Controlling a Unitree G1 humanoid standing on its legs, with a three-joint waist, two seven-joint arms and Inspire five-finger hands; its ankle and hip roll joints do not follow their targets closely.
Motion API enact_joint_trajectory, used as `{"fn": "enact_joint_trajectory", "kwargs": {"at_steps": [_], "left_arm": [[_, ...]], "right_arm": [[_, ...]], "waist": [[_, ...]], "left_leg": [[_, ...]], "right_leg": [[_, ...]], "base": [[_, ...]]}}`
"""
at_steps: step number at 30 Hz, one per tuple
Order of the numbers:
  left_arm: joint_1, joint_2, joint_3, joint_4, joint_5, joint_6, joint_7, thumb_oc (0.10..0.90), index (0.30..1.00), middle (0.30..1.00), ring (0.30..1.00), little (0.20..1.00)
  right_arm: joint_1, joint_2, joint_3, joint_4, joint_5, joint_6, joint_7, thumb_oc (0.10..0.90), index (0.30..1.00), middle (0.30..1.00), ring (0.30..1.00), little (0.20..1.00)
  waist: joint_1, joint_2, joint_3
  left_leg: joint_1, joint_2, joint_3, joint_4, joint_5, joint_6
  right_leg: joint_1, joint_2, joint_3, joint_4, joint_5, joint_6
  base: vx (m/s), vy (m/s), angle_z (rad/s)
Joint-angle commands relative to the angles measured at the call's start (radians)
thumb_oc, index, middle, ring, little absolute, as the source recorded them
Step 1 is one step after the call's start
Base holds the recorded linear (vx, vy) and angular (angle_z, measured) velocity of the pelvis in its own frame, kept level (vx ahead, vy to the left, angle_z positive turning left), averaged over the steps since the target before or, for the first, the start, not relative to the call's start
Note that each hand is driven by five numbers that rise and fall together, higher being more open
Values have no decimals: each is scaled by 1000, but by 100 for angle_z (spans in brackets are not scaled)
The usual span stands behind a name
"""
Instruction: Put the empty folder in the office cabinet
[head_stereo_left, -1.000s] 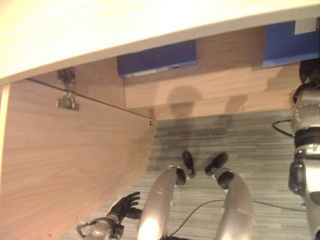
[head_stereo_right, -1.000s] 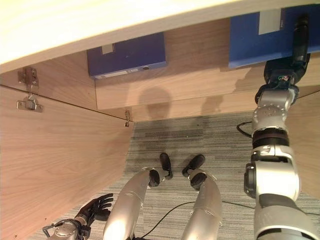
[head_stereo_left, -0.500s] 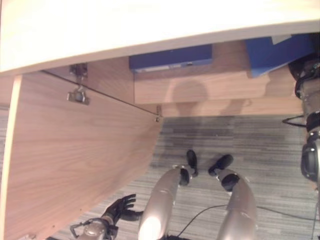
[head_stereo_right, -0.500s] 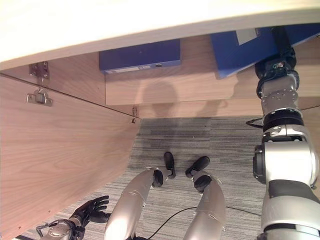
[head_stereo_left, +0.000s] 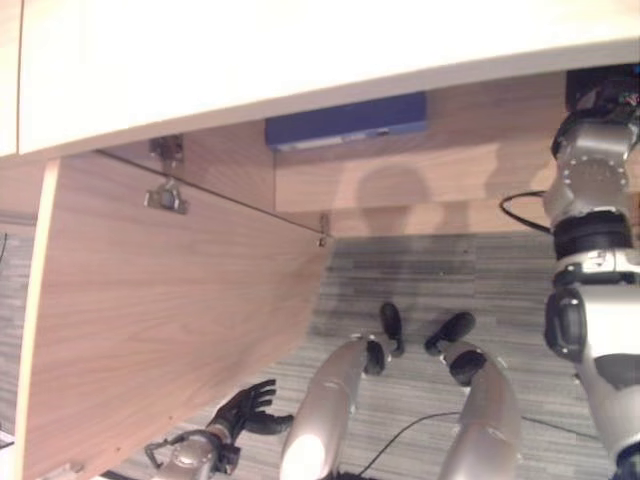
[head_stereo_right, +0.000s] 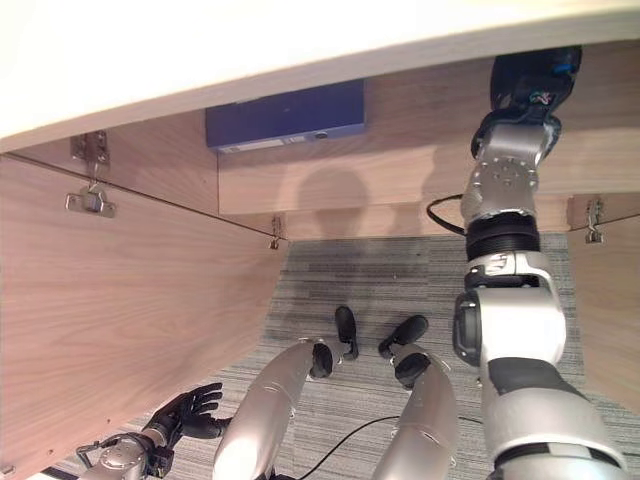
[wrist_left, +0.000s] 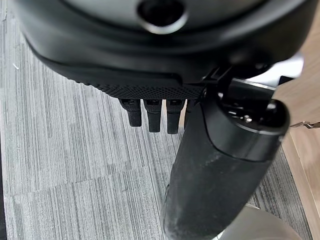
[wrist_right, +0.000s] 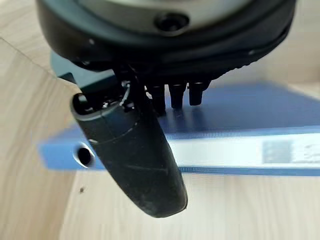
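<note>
Eye views: we see our right arm reaching far into the cabinet; a blue folder lies flat on the shelf, far left of it. Left hand hangs near, low left, fingers relaxed, empty.

Right wrist view: right hand sits over a blue folder lying flat, long axis across the shelf; fingertips touch its top; they do not grip.

Left wrist view: carpet under the straight fingers.
</note>
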Motion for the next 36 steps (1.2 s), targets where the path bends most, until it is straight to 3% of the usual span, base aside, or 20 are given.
{"fn": "enact_joint_trajectory", "kwargs": {"at_steps": [1,4,6,8,17,18,20,26,36], "left_arm": [[113,94,-64,-12,8,7,14,800,900,900,900,900],[111,110,-70,-45,-2,12,-1,800,900,900,900,900],[115,126,-79,-75,-10,21,-22,800,900,900,900,900],[120,131,-86,-109,-20,35,-38,800,900,900,900,900],[116,107,-118,-129,-11,63,-46,800,900,900,900,900],[115,78,-131,-8,31,65,-27,800,900,900,900,900],[116,68,-128,41,39,60,-27,800,900,900,900,900],[114,11,-126,146,50,24,7,800,900,900,900,900],[99,15,-128,137,42,19,20,800,900,900,900,900]], "right_arm": [[-18,-83,37,-129,-29,-31,78,800,900,900,900,900],[-14,-92,70,-92,-48,32,89,800,900,900,900,900],[-12,-112,123,-10,-87,124,99,800,900,900,900,900],[-13,-115,117,44,-91,163,103,800,900,900,900,900],[-54,-116,31,193,-87,150,7,800,900,900,900,900],[-80,-147,-2,247,-95,143,-44,800,900,900,900,900],[-95,-174,2,272,-106,137,-47,800,900,900,900,900],[-104,-144,8,163,-127,42,-83,800,900,900,900,900],[-62,-89,23,25,-156,1,-102,800,900,900,900,900]], "waist": [[7,54,-75],[3,57,-82],[-1,56,-94],[-7,61,-107],[-22,68,-117],[-30,67,-116],[-26,69,-117],[-24,84,-106],[-41,76,-89]], "left_leg": [[13,31,-84,-46,-28,-95],[32,26,-82,-63,-24,-96],[58,24,-81,-78,-22,-98],[82,22,-82,-81,-30,-94],[110,14,-81,-78,-41,-84],[114,10,-84,-84,-43,-85],[118,8,-83,-91,-40,-83],[142,-7,-79,-124,-34,-82],[151,1,-63,-125,-36,-82]], "right_leg": [[39,-40,50,-25,12,164],[46,-45,54,-32,26,173],[64,-45,56,-39,37,180],[78,-42,67,-44,41,185],[98,-42,71,-50,50,190],[101,-42,73,-51,50,197],[102,-44,68,-54,53,196],[106,-53,70,-68,74,215],[112,-53,75,-74,81,216]], "base": [[0,0,0],[-3,3,1],[1,12,2],[6,39,1],[0,5,-1],[-19,13,-3],[-7,5,-2],[0,0,0],[0,0,0]]}}
